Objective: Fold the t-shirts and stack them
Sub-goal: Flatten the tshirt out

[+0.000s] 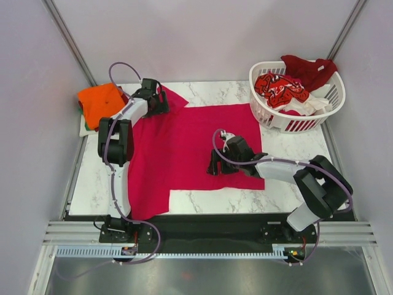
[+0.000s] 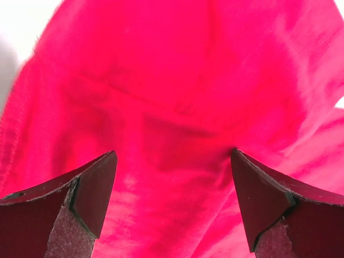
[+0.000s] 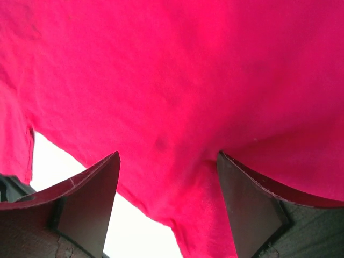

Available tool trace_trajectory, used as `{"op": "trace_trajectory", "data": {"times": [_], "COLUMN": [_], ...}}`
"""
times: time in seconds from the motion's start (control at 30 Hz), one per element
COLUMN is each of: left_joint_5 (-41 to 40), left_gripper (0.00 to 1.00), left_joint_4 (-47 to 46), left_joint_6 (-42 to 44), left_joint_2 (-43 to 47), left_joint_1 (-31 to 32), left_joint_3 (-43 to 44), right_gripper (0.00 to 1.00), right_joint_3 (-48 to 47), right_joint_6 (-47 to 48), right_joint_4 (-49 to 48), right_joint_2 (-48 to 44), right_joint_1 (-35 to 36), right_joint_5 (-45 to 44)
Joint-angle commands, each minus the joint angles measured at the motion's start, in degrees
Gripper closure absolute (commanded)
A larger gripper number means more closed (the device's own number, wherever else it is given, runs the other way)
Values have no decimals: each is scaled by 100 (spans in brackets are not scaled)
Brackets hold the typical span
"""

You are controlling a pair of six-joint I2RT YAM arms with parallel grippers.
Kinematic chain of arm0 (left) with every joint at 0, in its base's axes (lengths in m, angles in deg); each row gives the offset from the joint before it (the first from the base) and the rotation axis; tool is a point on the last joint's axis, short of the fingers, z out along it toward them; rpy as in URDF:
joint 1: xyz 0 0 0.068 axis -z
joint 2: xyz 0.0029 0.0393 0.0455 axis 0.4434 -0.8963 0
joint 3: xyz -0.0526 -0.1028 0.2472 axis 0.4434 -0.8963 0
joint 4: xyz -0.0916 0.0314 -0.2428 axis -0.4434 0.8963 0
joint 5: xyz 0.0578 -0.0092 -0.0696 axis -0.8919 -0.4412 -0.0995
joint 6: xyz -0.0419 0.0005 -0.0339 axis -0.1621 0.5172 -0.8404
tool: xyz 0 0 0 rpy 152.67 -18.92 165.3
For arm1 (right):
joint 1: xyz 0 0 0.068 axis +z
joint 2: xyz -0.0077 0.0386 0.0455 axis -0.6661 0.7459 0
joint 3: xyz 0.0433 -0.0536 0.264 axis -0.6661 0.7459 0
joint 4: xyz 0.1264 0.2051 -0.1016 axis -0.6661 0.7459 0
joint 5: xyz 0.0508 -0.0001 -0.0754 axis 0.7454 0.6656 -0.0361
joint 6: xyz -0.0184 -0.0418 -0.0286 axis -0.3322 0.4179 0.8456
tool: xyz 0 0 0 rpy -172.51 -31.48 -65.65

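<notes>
Top external shows the magenta-red t-shirt [image 1: 190,147] spread flat on the marble surface [image 1: 293,145] left of the white basket [image 1: 295,125]. Jaws of the left arm [image 1: 132,110] and right arm [image 1: 276,167] stand released, spread wide over its cloth; an orange t-shirt [image 1: 101,101] lies farther left

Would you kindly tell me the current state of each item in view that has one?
magenta t-shirt, spread out, not folded up.
orange t-shirt, folded, at the far left.
basket, upright, holding clothes.
red-patterned t-shirt, crumpled in the basket.
dark red t-shirt, draped over the basket's far rim.
left end effector, open, over the magenta cloth.
right end effector, open, at the magenta t-shirt's edge.
</notes>
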Motion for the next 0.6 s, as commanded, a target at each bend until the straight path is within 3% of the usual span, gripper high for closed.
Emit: {"op": "trace_trajectory", "data": {"times": [0.0,0.17,0.57], "left_joint_5": [-46,7,-652], "left_gripper": [6,6,2], "left_joint_4": [150,432,1363], "left_joint_6": [51,-274,-652], "left_joint_2": [-150,-309,-345], "left_joint_1": [-51,-183,-297], "left_joint_3": [442,618,865], "right_gripper": [18,16,12], "right_joint_3": [918,1342,1660], "right_joint_6": [-297,-491,-1273], "right_joint_4": [750,1427,2114], "right_joint_2": [-346,-1313,-1937], "right_joint_1": [10,1,-8], "right_joint_5": [-91,-740,-1085]}}
